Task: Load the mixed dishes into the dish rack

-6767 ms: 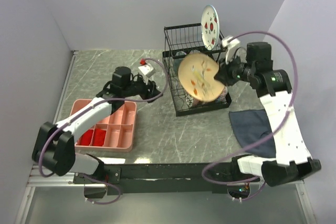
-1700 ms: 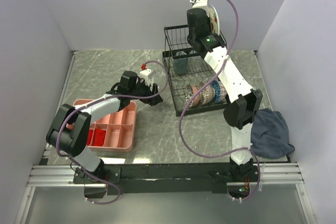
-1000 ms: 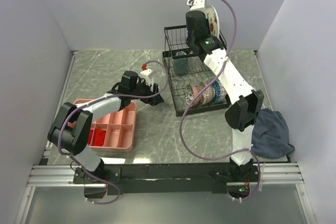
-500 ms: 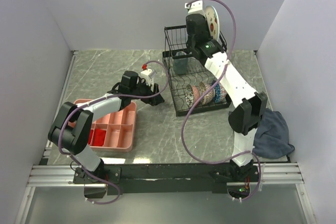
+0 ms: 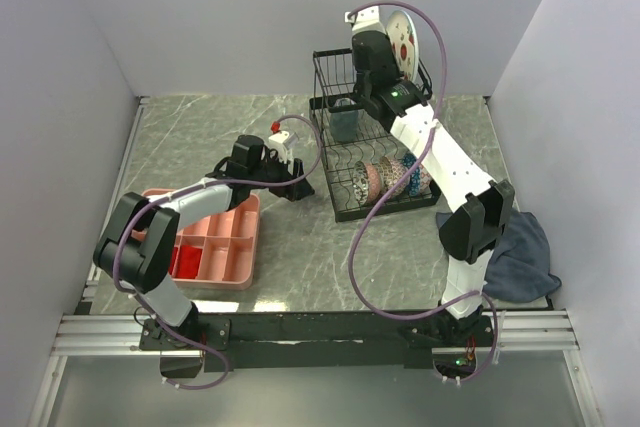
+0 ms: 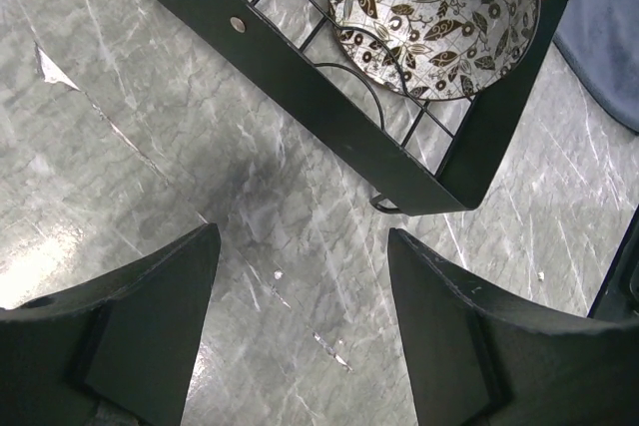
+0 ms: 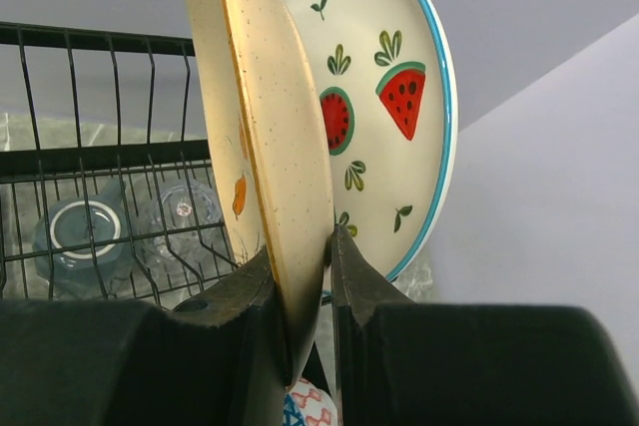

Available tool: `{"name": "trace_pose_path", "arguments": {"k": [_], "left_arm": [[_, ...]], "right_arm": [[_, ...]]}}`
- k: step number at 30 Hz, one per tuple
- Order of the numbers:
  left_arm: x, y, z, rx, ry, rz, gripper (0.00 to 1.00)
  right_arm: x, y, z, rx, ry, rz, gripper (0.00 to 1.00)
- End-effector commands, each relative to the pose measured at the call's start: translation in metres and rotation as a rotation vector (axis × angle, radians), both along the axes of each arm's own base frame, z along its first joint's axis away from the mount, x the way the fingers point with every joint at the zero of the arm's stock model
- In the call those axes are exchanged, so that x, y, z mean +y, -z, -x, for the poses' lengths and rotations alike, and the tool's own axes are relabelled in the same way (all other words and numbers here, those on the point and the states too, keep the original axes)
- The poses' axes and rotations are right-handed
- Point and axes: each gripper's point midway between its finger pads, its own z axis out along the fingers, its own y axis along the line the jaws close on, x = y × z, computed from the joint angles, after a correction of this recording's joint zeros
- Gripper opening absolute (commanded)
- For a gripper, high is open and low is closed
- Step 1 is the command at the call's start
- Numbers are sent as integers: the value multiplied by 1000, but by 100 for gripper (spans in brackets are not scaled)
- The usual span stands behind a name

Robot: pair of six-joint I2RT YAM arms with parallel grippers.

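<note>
At the far left a pink compartment tray with red pieces sits on the grey marbled worktop; just past it the left arm stretches toward the dish rack, its fingers spread wide and holding nothing, hovering low over the worktop beside the rack's near corner; inside the rack's lower tier a brown patterned bowl leans on its side, with a blue patterned bowl next to it; at the rack's upper back the right arm's fingers pinch the lower edge of the tan plate, held upright just in front of the watermelon plate, which stands on the upper tier; a dark blue cloth lies at the far right.
</note>
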Motion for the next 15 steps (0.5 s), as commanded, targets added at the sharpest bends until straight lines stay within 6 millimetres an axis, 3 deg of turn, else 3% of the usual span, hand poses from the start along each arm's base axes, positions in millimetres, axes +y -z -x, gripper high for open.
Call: {"name": "trace_pose_path", "arguments": {"k": [1,9,14,15], "left_arm": [[-8,-22,-8,-53,22,39,74],[-6,-17,-7,-44,23,25,74],[-8,-15,-7,-37,26,24,74],[-7,-14,-8,-34,25,23,75]], "right_arm": [[-28,-45,11,-99,92,-35,0],[-44,-19,-13,-37,107,-28,0],[-39,-18,-19,-33,78,-9,0],[-44,-19,-18,-40,107,-8,6]]}}
